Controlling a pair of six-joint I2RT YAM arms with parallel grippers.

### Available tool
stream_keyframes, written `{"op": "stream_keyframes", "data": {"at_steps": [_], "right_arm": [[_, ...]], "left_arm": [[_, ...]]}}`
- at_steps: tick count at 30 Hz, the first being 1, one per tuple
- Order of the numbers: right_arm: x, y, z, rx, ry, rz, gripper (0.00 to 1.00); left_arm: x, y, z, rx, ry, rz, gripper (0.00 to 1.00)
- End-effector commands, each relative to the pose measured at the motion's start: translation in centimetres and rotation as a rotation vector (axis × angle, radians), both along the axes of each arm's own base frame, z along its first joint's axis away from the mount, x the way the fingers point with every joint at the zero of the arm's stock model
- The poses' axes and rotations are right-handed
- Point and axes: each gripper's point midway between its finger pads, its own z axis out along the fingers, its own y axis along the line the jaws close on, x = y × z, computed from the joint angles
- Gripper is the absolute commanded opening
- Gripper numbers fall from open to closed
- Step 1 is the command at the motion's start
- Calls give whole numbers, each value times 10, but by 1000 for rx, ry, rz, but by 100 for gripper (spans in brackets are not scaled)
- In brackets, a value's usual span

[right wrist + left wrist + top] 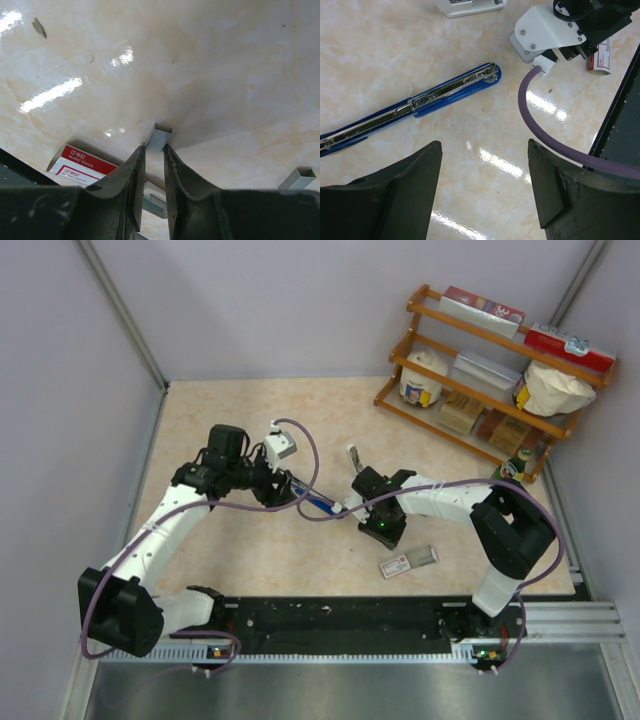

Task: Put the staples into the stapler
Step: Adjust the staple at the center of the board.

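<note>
Staples are pinched at the very tips of my right jaws, low over the tabletop; so shallow a hold could let the strip twist or drop. My left jaws gape above the stapler, which lies unfolded and unheld, and may skid.

blue stapler — silvery staples — red-and-white box

Bright, even overhead light. White glare streaks gloss the tabletop in both wrist views; nearby fingers look soft and dark.
</note>
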Motion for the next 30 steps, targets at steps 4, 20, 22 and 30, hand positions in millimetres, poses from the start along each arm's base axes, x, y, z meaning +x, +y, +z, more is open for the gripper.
{"op": "stream_keyframes", "data": {"at_steps": [4, 20, 22, 30], "right_arm": [[37, 11, 3, 11, -164, -19, 21], [40, 22, 31, 182, -161, -24, 33], [38, 25, 35, 207, -159, -9, 35], [62, 37, 47, 367, -271, 32, 38]], "left_arm": [[2, 0, 8, -26, -54, 7, 74], [-1, 0, 7, -36, -60, 7, 78], [-1, 0, 8, -39, -63, 3, 78], [-1, 1, 9, -30, -74, 0, 79]]}}
